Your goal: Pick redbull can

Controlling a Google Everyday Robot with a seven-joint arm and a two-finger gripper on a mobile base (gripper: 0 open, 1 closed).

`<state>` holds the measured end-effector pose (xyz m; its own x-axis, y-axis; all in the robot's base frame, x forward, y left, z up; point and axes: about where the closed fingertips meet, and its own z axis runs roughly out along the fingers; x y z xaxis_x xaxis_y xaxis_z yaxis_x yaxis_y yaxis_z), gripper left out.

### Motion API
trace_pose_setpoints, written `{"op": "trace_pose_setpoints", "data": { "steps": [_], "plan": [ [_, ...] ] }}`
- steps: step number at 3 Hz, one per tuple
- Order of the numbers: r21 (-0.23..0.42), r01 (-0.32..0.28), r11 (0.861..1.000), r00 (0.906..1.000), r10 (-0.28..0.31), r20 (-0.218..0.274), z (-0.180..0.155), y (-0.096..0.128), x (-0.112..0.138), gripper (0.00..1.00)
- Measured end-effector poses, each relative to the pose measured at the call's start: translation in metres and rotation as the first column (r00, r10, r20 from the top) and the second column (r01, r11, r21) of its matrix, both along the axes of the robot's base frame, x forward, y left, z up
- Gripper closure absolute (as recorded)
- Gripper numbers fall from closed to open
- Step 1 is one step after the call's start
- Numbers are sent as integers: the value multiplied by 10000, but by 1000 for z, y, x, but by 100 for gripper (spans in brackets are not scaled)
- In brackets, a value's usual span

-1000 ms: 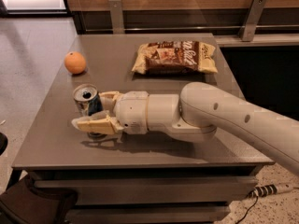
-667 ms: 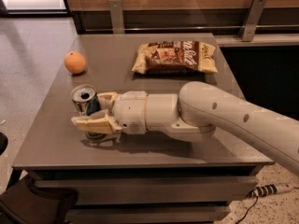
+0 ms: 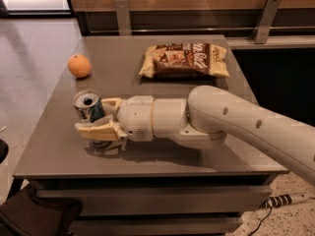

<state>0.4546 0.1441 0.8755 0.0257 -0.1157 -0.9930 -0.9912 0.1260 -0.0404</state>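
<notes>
The redbull can (image 3: 88,107) stands on the grey table (image 3: 59,146) near its front left, silver top with a dark mouth hole facing up. My gripper (image 3: 100,117) reaches in from the right and sits around the can. One finger lies against the can's far side and the other against its near side, so the can is held between them. The can's lower part is hidden behind the near finger (image 3: 96,131). The can's base looks at table level.
A round orange fruit (image 3: 79,65) lies at the table's left, behind the can. A brown chip bag (image 3: 184,61) lies at the back right. My arm (image 3: 236,127) crosses the table's right half. A wooden wall with metal brackets runs behind.
</notes>
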Motion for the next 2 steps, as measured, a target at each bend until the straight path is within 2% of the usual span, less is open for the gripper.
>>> {"op": "trace_pose_setpoints", "data": {
  "steps": [1,2],
  "plan": [
    [229,-210,9995,9996,206,195,8,2,2,100],
    [487,-445,9978,9955,402,860,36,-1,6,100]
  ]
}}
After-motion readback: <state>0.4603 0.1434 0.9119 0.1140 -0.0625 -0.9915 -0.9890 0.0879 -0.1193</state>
